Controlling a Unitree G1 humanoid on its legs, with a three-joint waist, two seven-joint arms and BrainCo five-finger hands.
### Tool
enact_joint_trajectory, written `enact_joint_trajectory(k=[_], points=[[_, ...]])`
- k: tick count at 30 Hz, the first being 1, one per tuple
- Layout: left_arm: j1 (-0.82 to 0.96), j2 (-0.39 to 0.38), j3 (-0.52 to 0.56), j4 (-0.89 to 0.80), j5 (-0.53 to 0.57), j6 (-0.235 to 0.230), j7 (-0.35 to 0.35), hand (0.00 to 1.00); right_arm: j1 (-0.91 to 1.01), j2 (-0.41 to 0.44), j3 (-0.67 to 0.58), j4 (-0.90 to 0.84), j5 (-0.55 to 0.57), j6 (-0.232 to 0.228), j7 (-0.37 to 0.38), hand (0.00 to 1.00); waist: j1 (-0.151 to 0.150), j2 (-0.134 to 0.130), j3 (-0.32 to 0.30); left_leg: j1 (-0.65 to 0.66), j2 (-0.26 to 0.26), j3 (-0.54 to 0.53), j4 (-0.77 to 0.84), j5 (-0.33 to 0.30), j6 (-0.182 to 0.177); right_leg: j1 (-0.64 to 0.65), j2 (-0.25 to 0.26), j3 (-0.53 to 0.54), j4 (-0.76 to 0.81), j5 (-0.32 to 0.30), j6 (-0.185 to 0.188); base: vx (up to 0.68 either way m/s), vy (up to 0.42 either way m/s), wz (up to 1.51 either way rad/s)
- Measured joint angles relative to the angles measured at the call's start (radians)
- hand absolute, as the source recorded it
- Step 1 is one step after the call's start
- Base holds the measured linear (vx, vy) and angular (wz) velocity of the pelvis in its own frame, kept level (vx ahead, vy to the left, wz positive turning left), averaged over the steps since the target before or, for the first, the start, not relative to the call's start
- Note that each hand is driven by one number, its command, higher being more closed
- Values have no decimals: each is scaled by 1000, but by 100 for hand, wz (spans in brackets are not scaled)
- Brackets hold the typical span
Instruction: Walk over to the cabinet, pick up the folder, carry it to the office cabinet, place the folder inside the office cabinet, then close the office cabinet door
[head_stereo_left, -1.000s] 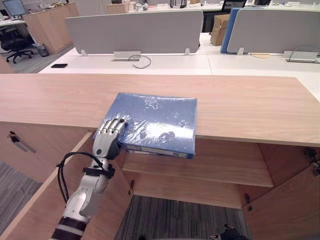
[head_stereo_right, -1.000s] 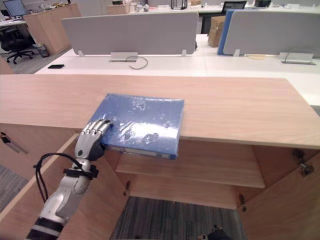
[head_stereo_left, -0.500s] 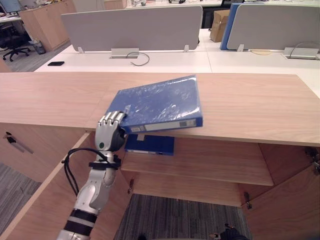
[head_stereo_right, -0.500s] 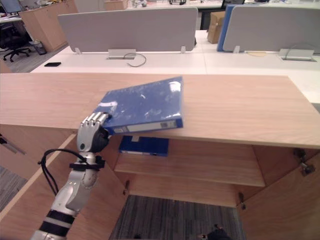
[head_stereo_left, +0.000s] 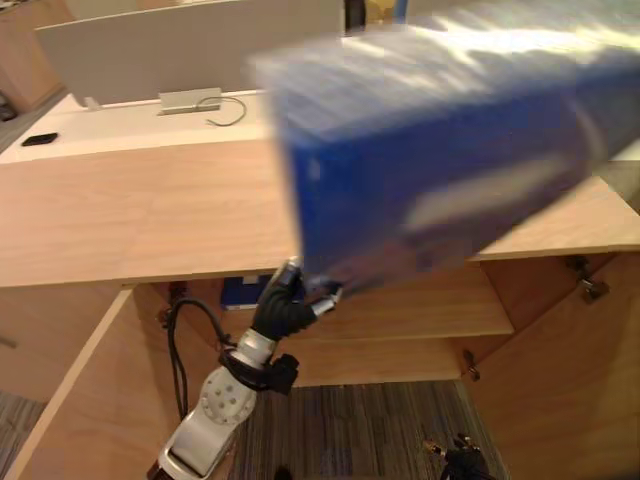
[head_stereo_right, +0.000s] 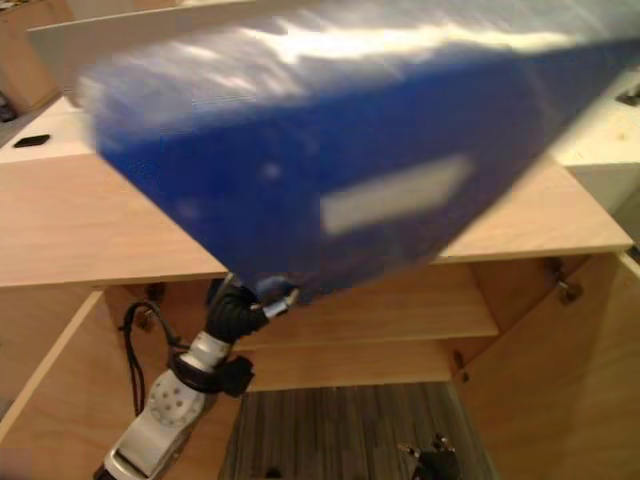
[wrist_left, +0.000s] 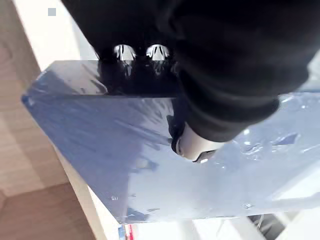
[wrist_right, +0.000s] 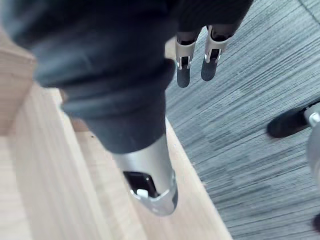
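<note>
Folder (head_stereo_left: 440, 150) now high above cabinet (head_stereo_left: 130, 210), in left hand (head_stereo_left: 283, 308).

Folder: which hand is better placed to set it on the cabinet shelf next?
Left. The left hand grips the blue folder at its lower corner, raised in front of the open cabinet's shelf. The right hand hangs open and empty over the carpet, so it would probably need a handover first.

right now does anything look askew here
Yes: the folder hangs steeply tilted in the air over the cabinet top, pinched at one lower corner by the left hand, so the grip looks precarious.
</note>
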Motion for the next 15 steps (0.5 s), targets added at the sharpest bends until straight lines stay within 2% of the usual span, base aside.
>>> enact_joint_trajectory(k=[2,5,9,15], points=[[16,-29,24,2,-131,15,-7,100,62,37,-40,-129,34,-10,-14,0,-5,-1,0,2,2,22,0,-3,1,-10,2,26,0,5,2,-17,20,-32],[56,-69,48,2,-188,19,-8,100,103,88,-79,-283,64,-23,-42,0,-16,-1,0,9,4,60,1,-11,4,-27,6,64,7,11,5,-25,25,-40],[93,-88,58,15,-184,47,-9,100,139,159,-118,-544,76,-75,-82,0,-34,-1,0,23,9,137,12,-34,6,-49,15,146,5,30,13,-46,41,-61],[104,-123,80,34,-104,60,-8,100,165,193,-218,-893,50,-132,-194,0,-51,-1,1,33,8,203,44,-65,6,-62,16,220,5,40,24,-15,41,-38]])
